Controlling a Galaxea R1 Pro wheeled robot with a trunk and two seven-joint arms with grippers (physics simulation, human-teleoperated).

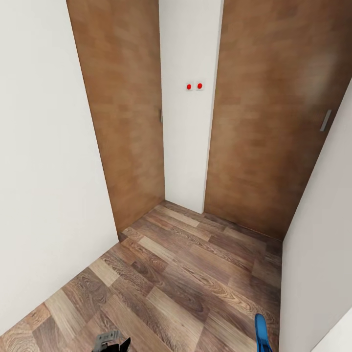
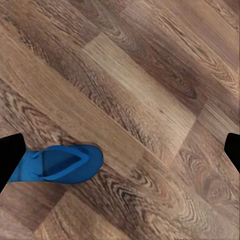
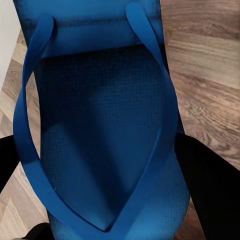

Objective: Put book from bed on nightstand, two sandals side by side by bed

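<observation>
My right gripper (image 3: 107, 180) is shut on a bright blue sandal (image 3: 100, 125), whose sole and thin straps sit between the two dark fingers (image 3: 205, 185). In the head view that sandal (image 1: 262, 332) pokes up at the lower right edge. My left gripper (image 2: 120, 150) is open wide over the plank floor with nothing between its fingers; its tip (image 1: 112, 341) shows at the lower edge of the head view. A blue sandal (image 2: 60, 162) shows past one left finger (image 2: 10, 155); I cannot tell if it is the held one. The book, bed and nightstand are out of view.
I face a narrow corner of the bedroom. Two plain brown doors (image 1: 122, 107) (image 1: 274, 112) flank a white wall strip with two red-dotted switches (image 1: 194, 86). White walls (image 1: 39, 161) close in on both sides. Wood-plank floor (image 1: 186, 274) lies ahead.
</observation>
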